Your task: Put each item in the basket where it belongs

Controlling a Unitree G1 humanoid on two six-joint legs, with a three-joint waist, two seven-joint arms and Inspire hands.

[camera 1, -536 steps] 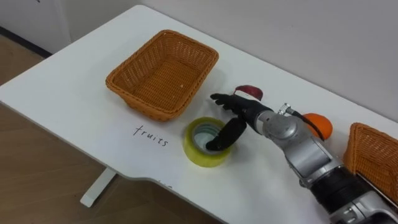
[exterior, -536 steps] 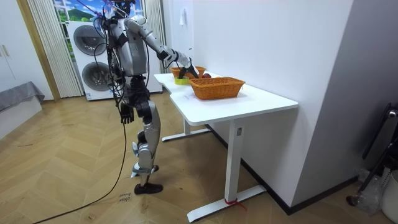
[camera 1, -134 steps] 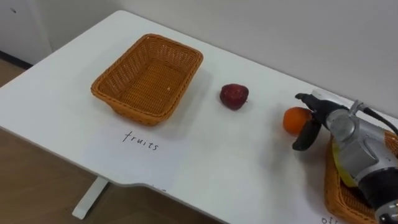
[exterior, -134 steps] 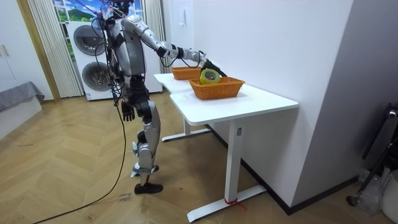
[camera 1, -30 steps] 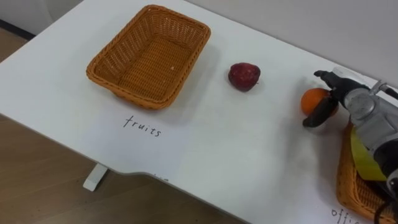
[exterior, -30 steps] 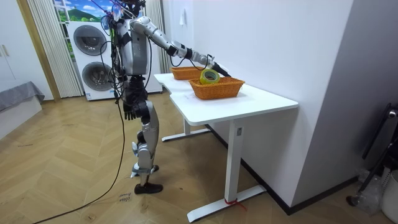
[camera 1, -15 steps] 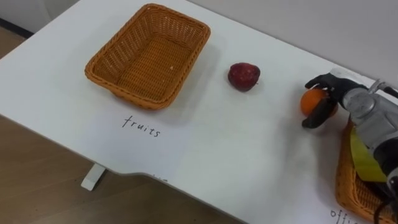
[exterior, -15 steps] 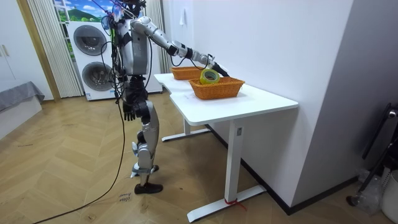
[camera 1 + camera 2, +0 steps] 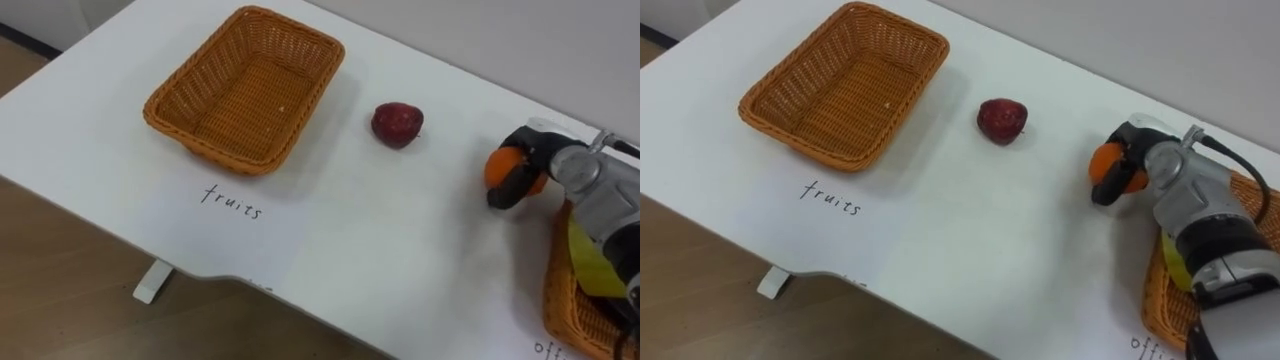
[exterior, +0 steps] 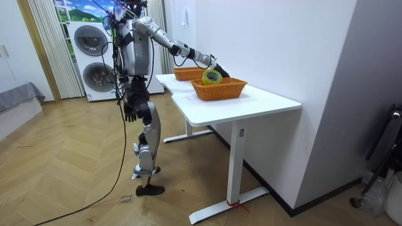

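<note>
Now: orange in my grasp, empty basket next

My right hand is curled round the orange, fingers over its top and thumb hooked under its near side. I cannot tell whether the orange rests on the table or hangs just clear of it. My left hand hangs by my hip as I stand at the table's long edge.

From my right hand, the red fruit lies on the table a short way to the left and a little further out. The empty wicker basket sits well beyond it, again to the left. Just behind my wrist, on the near right, is the second basket, with the yellow tape roll already in it.

So I judge the office side looks settled and the fruit half is just beginning. This step is the pick-up of the orange. The next move calls for a firm hold and a lift clear of the tabletop. Then comes a long sweep left, passing over or behind the red fruit without knocking it. I should let go only once my hand is above the empty basket's floor, low enough that the orange does not bounce out
</note>
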